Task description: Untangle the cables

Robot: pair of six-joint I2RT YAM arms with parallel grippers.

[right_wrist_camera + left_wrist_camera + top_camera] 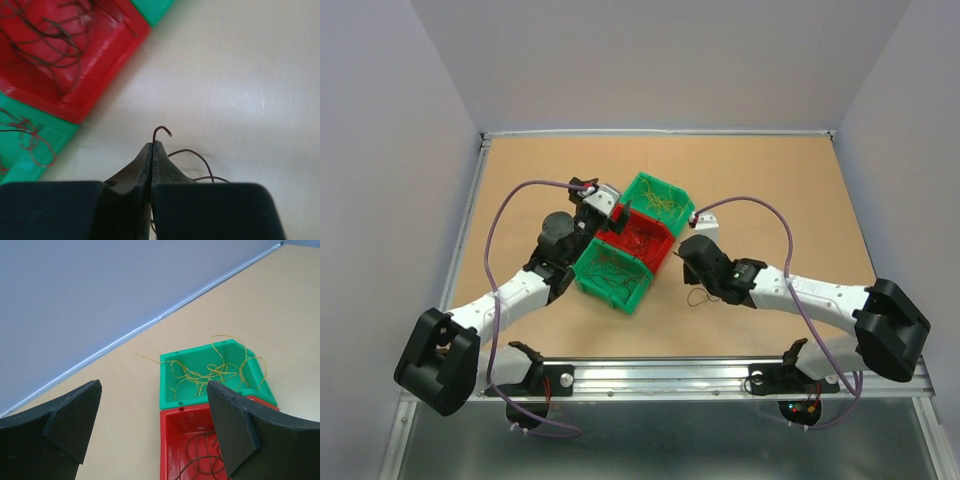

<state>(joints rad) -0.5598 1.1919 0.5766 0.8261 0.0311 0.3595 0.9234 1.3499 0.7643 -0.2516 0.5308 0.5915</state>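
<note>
While the right gripper [152, 145] has its jaws pressed fully together on a thin brown wire [186, 151], the hooked end of that wire sticks up just past the fingertips. The rest of it curls over the bare table [770, 180] just beside the bins, on the side toward the near edge. The left gripper [154, 390] hangs above the bins with its fingers spread wide and nothing between them. Three bins stand touching in a slanted row at the middle of the table. The far green bin [170, 396] holds loose yellow wires [210, 372], one strand trailing over its rim onto the table. The red bin [107, 75] in the middle holds dark brown wires [45, 50], and the near green bin [625, 295] holds reddish wires [35, 140].
</note>
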